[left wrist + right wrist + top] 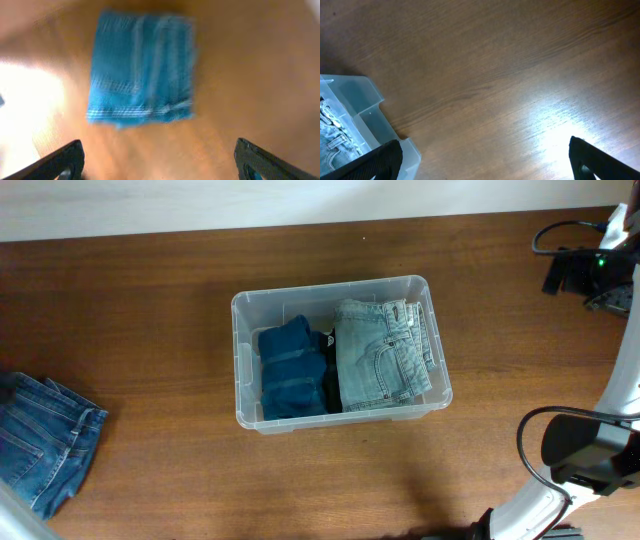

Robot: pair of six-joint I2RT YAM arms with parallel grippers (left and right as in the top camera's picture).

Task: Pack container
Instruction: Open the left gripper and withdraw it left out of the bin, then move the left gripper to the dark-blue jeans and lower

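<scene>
The left gripper [159, 150] hangs wide open and empty. Straight ahead of it, blurred, a folded pair of jeans [142, 70] lies on the table [250, 75], its longer side seemingly running away from the fingers [65, 160]. The right gripper [485, 147], also spread and empty, is near a corner of the container [370, 107], which sits mid-table holding dark jeans [292, 370] and pale jeans [380, 355]. The left gripper looks nearer the loose pair.

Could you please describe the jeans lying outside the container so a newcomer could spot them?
Find the clear container centred on the wooden table, then look to the overhead view's left edge. The mid-blue jeans lie there on bare wood, the only pair not packed; the dark blue jeans and light-wash jeans sit inside.
</scene>
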